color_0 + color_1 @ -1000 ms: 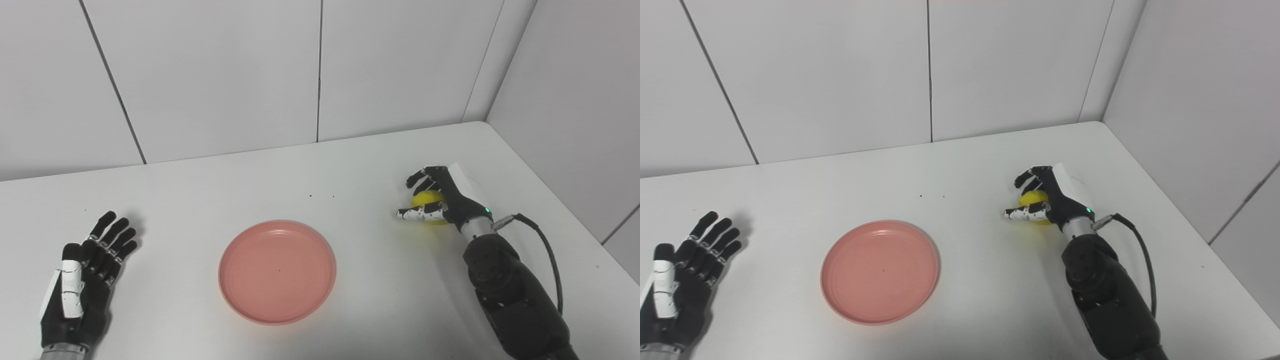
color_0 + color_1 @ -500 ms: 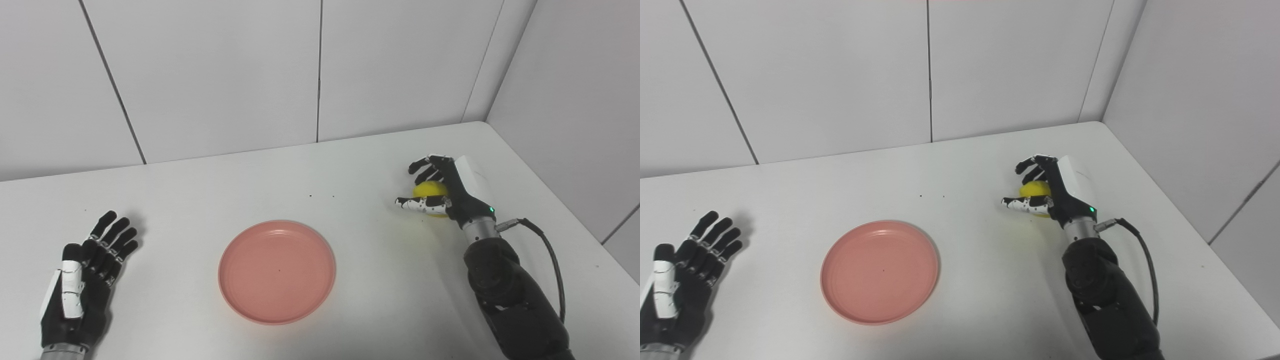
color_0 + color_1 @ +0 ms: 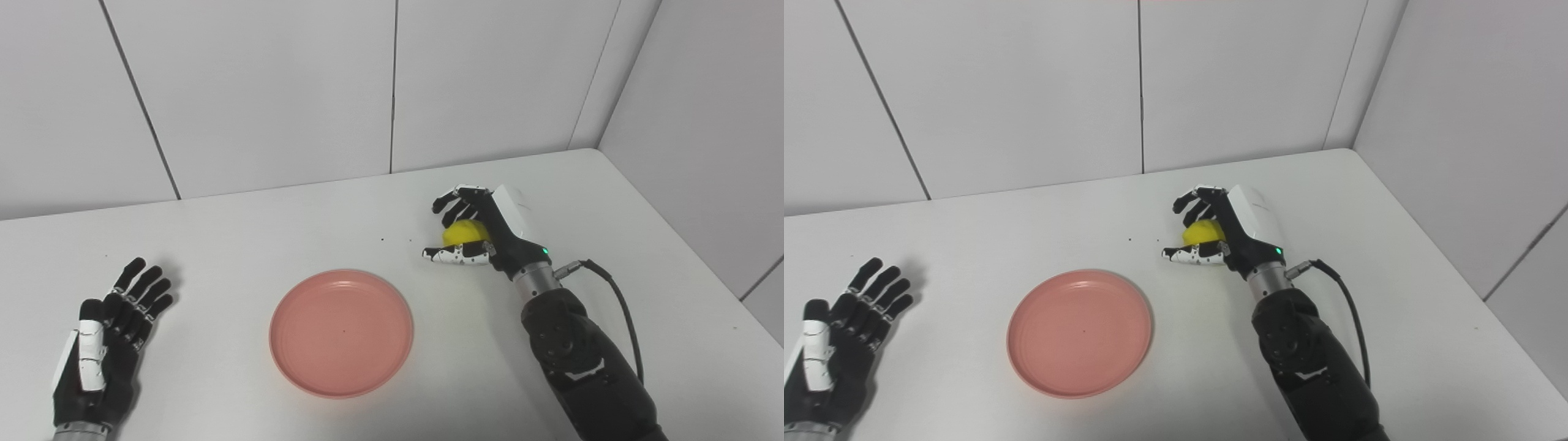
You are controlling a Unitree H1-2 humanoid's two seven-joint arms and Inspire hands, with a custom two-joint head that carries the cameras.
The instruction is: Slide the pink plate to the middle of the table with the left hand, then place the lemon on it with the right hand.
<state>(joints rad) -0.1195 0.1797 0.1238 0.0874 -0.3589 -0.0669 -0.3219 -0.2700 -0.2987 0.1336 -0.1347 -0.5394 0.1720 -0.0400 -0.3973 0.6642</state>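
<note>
The pink plate (image 3: 342,332) lies flat near the middle of the white table, towards its front. My right hand (image 3: 474,229) is shut on the yellow lemon (image 3: 463,233) and holds it above the table, to the right of the plate and a little behind it. The lemon shows between the fingers and the thumb, and also in the right eye view (image 3: 1202,233). My left hand (image 3: 107,327) rests open and empty on the table at the far left, well apart from the plate.
The white table (image 3: 245,245) stands in a corner of white wall panels, with walls behind and at the right. A black cable (image 3: 618,306) loops from my right wrist. Small dark specks (image 3: 383,239) lie behind the plate.
My right hand has lifted the lemon off the table and carried it left, towards the plate. The left hand and the plate have not moved.
</note>
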